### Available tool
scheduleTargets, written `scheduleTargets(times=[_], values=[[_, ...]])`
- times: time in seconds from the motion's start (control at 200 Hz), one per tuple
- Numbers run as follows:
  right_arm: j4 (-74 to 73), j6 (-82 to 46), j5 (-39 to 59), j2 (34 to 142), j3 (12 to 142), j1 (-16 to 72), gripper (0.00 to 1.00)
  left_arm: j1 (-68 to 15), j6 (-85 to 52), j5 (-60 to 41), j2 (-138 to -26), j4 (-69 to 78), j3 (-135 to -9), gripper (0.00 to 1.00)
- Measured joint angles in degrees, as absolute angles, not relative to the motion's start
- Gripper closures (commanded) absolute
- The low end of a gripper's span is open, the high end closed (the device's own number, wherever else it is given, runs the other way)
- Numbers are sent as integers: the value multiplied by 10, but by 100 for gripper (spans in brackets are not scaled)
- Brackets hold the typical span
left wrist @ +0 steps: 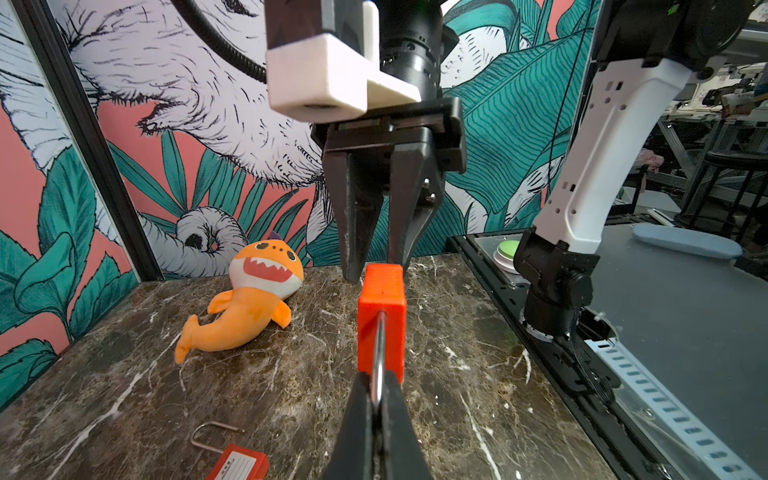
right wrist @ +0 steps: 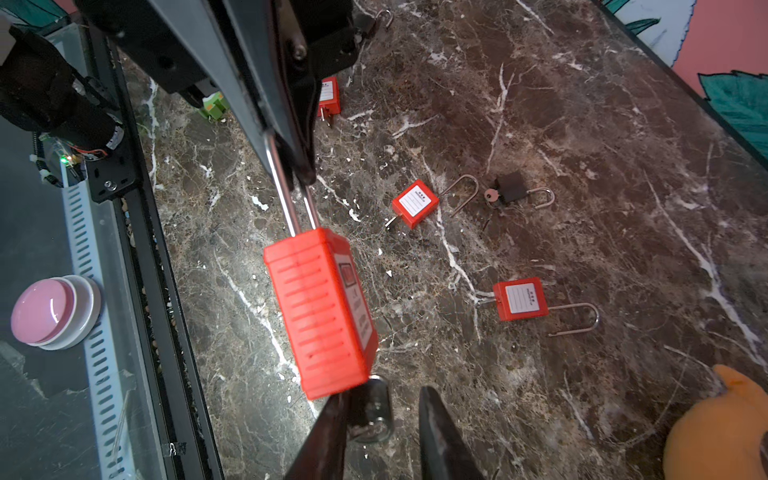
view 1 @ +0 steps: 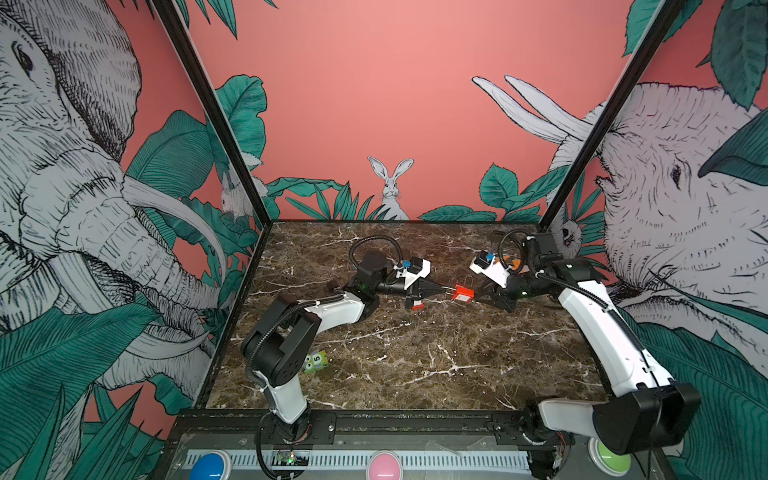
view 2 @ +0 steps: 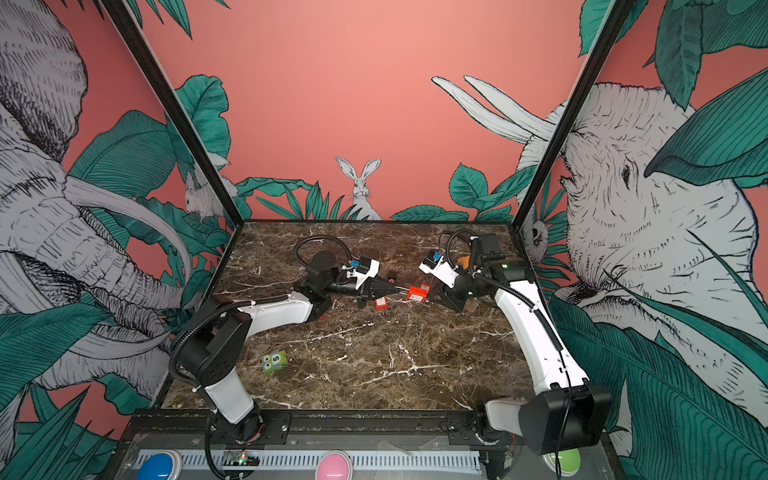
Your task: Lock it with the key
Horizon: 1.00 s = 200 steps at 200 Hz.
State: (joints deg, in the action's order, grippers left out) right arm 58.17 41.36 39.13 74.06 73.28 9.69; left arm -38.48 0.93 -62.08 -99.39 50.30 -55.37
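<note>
The left gripper (left wrist: 376,399) pinches the metal loop (right wrist: 286,199) of the red padlock (right wrist: 320,311) tight. The right gripper (right wrist: 381,395) has its jaws apart, with the key (right wrist: 371,409) between them.

Padlock (view 1: 462,293) over the table (view 1: 415,357) between left hand (view 1: 444,288) and right hand (view 1: 478,296) — plush toy (left wrist: 249,303) far right, toy block (view 1: 316,360) front-left

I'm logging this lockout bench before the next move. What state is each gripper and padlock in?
held padlock: carried by its shackle, both legs meeting the body.
key: at the held padlock's base, apparently inserted.
left gripper: shut on the held padlock's shackle.
right gripper: open, jaws apart either side of the key.
long-shackle red padlock: lying flat, shackle open.
black padlock: lying flat, shackle state unclear.
</note>
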Motion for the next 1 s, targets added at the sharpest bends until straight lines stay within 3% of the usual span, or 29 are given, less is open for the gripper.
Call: scheduleTargets(times=[0.235, 0.37, 0.785, 0.87, 0.94, 1.0], values=[[579, 423, 411, 736, 702, 97, 72, -386, 14, -619, -994, 500, -555, 100], [576, 427, 413, 726, 691, 97, 80, -386, 15, -620, -994, 500, -555, 100], [502, 429, 394, 678, 640, 97, 80, -390, 18, -619, -993, 497, -555, 100], [481, 434, 388, 659, 623, 98, 73, -391, 18, -619, -993, 497, -555, 100], [461, 444, 375, 637, 602, 100, 58, -391, 17, -619, -993, 497, -555, 100], [447, 452, 362, 618, 585, 101, 54, -391, 17, -619, -993, 496, -555, 100]])
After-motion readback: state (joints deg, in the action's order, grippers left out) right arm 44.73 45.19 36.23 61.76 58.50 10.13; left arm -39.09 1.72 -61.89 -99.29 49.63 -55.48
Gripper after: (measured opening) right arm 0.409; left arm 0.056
